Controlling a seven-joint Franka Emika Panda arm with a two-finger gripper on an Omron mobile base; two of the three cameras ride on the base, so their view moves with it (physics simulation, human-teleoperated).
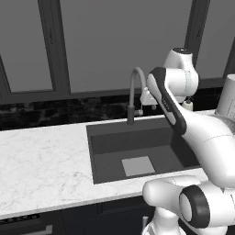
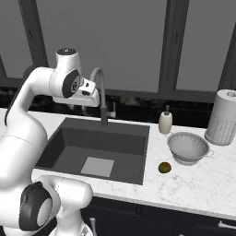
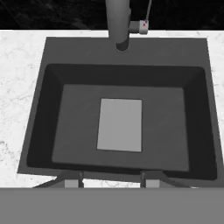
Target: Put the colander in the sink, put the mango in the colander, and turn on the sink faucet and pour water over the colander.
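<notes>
Item: colander [image 2: 189,147]. Lower right of the right base view, upright on the tabletop [image 2: 198,184], right of the sink [image 2: 92,147]; not yet moved.

Item: mango [image 2: 164,168]. On the tabletop just beside the colander, toward the sink; apart from it.

Item: fingers [image 3: 112,180]. Hand view bottom, over the sink; partly open, holding nothing.

Item: sink faucet [image 2: 101,94]. No water running.

Handling advice: swing right, descend over the colander rim, pinch the wall or a handle, avoid nudging the mango.

White soap btl [image 2: 165,122] & paper towel roll [image 2: 223,118] upright on marble counter [image 2: 193,184], dark windows [image 2: 124,41] behind.
</notes>
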